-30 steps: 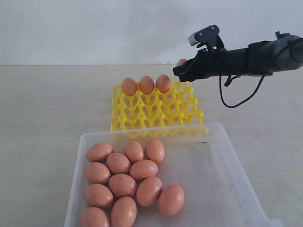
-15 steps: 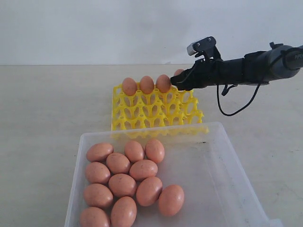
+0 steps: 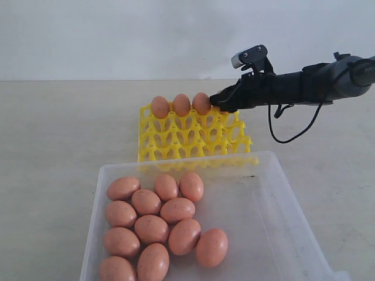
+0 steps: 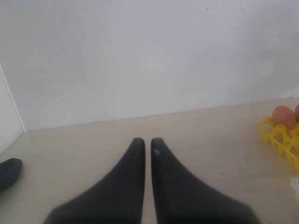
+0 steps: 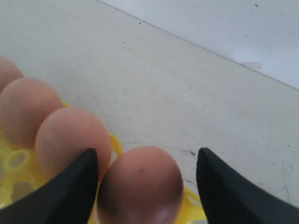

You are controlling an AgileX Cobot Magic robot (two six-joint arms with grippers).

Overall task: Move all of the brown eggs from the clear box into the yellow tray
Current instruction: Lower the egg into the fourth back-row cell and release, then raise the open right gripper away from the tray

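Pinkish-brown oval egg sits in the yellow plastic lattice tray between the parted fingers of our right gripper; our left gripper is closed, empty.

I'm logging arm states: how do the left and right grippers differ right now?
The left gripper has fingers shut together, holding nothing; the right gripper has fingers spread either side of a brown egg. The left gripper sits apart from the yellow tray; the right gripper is at the tray's far row, beside three seated eggs. Both have dark fingers.
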